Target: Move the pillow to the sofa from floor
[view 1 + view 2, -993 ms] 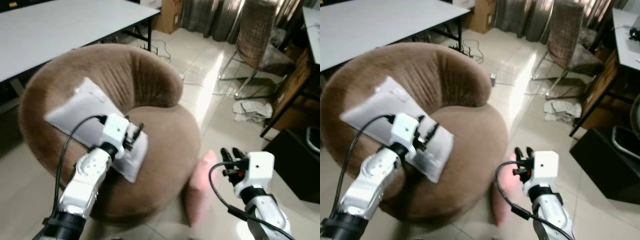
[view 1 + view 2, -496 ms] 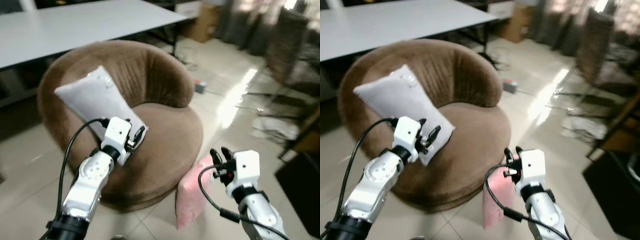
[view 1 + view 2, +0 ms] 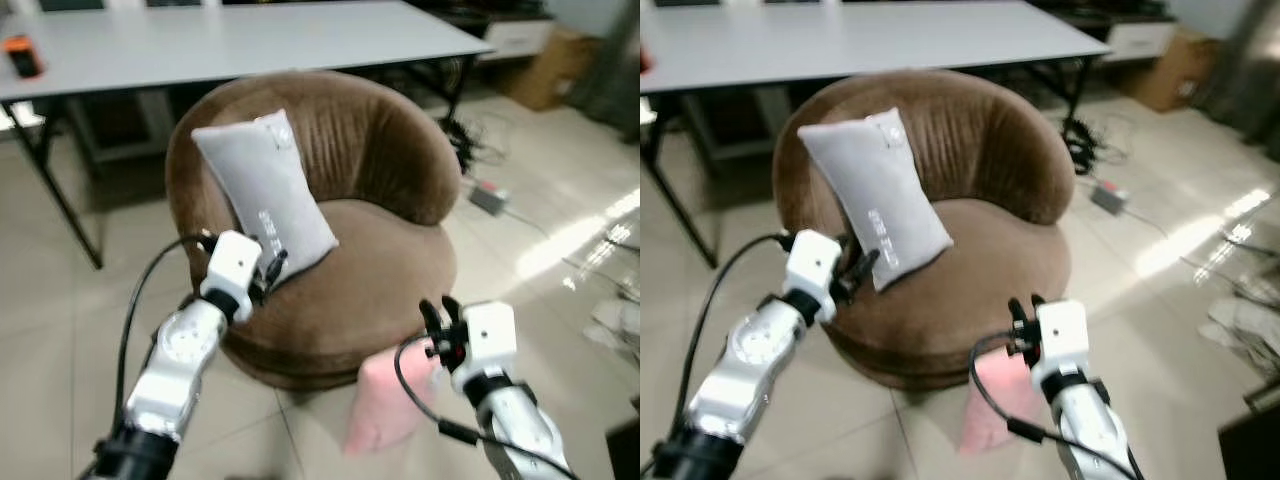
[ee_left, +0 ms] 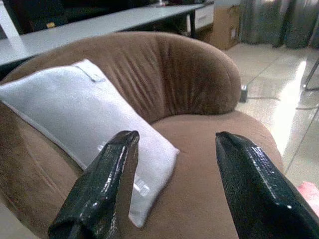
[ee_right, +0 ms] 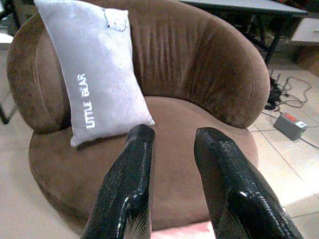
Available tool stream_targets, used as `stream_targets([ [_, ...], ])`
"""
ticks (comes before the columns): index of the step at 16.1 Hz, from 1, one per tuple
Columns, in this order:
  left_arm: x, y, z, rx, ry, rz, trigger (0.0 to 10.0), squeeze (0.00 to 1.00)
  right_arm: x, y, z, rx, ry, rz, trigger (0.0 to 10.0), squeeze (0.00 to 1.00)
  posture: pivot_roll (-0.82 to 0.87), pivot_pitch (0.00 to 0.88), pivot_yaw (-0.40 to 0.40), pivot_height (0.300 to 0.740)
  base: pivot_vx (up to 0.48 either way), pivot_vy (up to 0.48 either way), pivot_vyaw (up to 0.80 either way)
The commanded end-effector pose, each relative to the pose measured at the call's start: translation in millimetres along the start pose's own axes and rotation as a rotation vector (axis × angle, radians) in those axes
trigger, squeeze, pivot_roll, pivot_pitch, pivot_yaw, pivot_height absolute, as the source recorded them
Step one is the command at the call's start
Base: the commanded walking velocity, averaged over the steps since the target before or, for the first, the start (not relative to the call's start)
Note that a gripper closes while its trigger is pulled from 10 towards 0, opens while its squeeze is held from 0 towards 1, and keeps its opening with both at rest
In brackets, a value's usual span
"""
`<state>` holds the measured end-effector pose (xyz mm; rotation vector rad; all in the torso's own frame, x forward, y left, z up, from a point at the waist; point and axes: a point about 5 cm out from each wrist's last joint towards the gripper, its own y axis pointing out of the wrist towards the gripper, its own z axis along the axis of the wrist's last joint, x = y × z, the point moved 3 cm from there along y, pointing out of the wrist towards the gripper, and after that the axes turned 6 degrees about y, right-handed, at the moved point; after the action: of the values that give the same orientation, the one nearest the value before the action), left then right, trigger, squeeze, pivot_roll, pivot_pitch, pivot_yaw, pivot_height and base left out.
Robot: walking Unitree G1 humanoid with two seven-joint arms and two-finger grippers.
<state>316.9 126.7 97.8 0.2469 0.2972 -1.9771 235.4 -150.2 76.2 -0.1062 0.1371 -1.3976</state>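
Note:
A grey pillow (image 3: 266, 188) printed "LITTLE BEAR" leans upright against the backrest of the round brown sofa (image 3: 390, 260). My left gripper (image 3: 268, 270) hovers open at the pillow's lower corner, holding nothing; in the left wrist view its fingers (image 4: 107, 184) spread wide before the grey pillow (image 4: 75, 112). A pink pillow (image 3: 385, 400) stands on the floor against the sofa's front. My right gripper (image 3: 438, 312) sits just above it, open with a narrow gap and nothing between its fingers (image 5: 134, 179). The right wrist view looks onto the sofa seat (image 5: 184, 164).
A long white table (image 3: 250, 40) stands behind the sofa, with a black leg (image 3: 60, 200) at the left and an orange object (image 3: 22, 55) on top. A power strip (image 3: 487, 197) and cables lie on the tiled floor at the right, beyond them a cardboard box (image 3: 560, 62).
The camera has swung, so the whole scene shifted. The grey pillow now stands more upright against the backrest, and my left gripper is still at its lower corner.

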Motion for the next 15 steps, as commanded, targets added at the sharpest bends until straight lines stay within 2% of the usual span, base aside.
stream_targets([
  [1,4.2,2.8,4.6,0.014,0.009,-0.015,10.0,0.00,5.5,0.8,3.5,0.015,-0.016,-0.020,10.0,0.00,0.02,0.016,-0.034,0.740,0.000,-0.480,0.80],
  [7,5.0,4.3,3.5,0.011,0.011,-0.016,10.0,0.00,6.0,1.9,8.5,0.047,-0.030,-0.016,10.0,0.00,0.02,0.016,-0.033,0.740,0.000,-0.480,0.80],
  [15,3.2,-0.1,3.4,0.021,0.011,-0.001,10.0,0.00,5.9,2.8,3.1,0.043,-0.030,-0.011,10.0,0.00,0.03,0.015,-0.033,0.740,0.000,-0.480,0.80],
])
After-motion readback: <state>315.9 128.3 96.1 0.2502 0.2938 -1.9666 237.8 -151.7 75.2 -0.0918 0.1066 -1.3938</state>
